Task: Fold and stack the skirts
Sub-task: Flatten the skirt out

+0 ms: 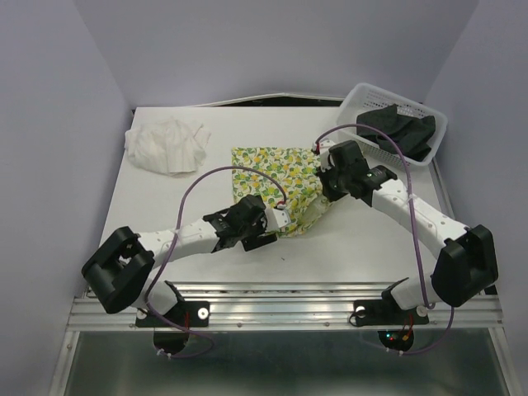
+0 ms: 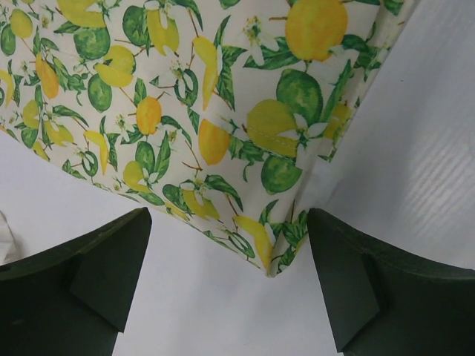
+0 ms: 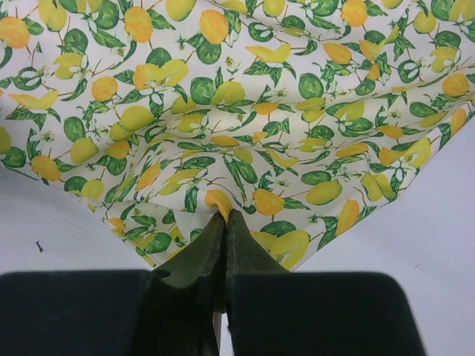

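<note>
The lemon-print skirt (image 1: 272,177) lies partly folded in the middle of the table. My left gripper (image 1: 266,224) is open at its near corner; in the left wrist view the corner (image 2: 276,259) sits between the spread fingers (image 2: 96,274), untouched. My right gripper (image 1: 323,183) is shut on the skirt's right edge; in the right wrist view the closed fingertips (image 3: 226,222) pinch a fold of the print (image 3: 223,111). The white skirt (image 1: 169,145) lies crumpled at the far left. The black skirt (image 1: 400,130) lies in the basket.
The white mesh basket (image 1: 363,95) stands at the far right corner of the white table (image 1: 165,214). Grey walls close in the left, back and right. A metal rail (image 1: 289,307) runs along the near edge by the arm bases.
</note>
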### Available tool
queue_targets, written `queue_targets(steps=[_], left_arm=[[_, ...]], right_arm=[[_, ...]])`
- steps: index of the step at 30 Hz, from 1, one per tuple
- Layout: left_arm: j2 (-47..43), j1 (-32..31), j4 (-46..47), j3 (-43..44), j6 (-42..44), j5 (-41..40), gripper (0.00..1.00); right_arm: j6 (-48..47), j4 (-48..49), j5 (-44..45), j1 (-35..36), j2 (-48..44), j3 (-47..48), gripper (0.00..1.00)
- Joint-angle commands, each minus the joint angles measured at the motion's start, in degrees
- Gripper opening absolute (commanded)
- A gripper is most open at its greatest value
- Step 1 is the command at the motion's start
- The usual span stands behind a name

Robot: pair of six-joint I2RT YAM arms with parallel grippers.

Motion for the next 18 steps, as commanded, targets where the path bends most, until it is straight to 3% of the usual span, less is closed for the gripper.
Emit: queue_targets(steps=[1,10,18], left_arm=[[1.70,-0.47,4.72,2.55,0.84,-4.06,0.99],[6.19,-0.21,15.34,2.64,-1.44,-19.52,0.98],[3.28,0.67,23.96,0.79,2.51,-25.41,0.97]], right_arm=[[0.50,-0.93,-2.36,-0.41,-0.83,3.47,0.01],[-2.75,-2.77,-7.99,-0.41,-2.41,4.09,0.01],[-5.48,-3.56,-8.88,-0.41,-3.47,3.74,0.01]])
